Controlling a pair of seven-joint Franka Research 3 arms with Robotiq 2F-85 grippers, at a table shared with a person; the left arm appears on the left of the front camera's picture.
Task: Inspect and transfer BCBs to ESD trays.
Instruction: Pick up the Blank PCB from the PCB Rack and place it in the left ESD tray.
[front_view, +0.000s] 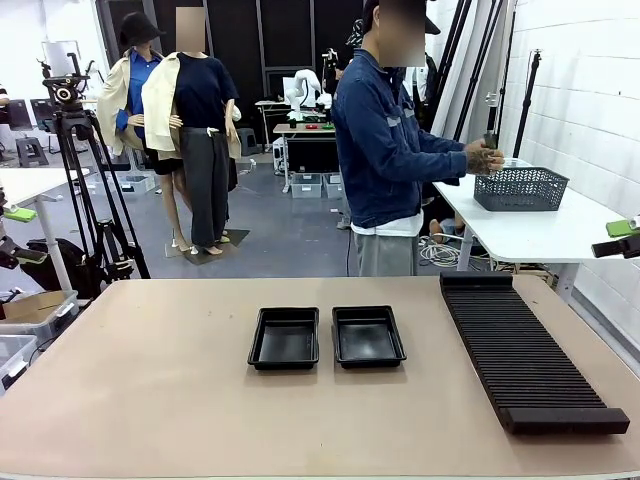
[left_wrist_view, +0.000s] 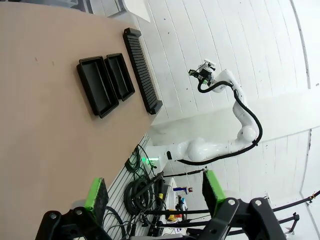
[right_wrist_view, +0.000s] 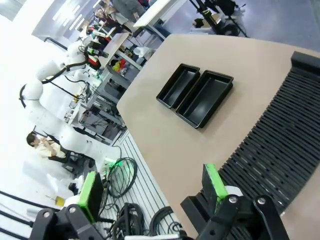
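Two ESD trays (front_view: 262, 342) (front_view: 368, 361): shallow, glossy black, flared rims, empty. They sit side by side on the table (front_view: 150, 390), left of the ribbed rack (front_view: 530, 350), long axes parallel to its length. Left gripper (left_wrist_view: 154, 190) and right gripper (right_wrist_view: 152, 186) both spread wide, holding nothing.

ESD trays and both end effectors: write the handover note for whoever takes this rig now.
Left end effector: open, empty, raised by the table's edge.
Right end effector: open, empty, raised near the ribbed rack.
Left ESD tray and right ESD tray: side by side mid-table, both empty.
Person: at a side table, hand at a mesh basket.
Done: nothing trayed. Left: inspect and transfer all BCBs.
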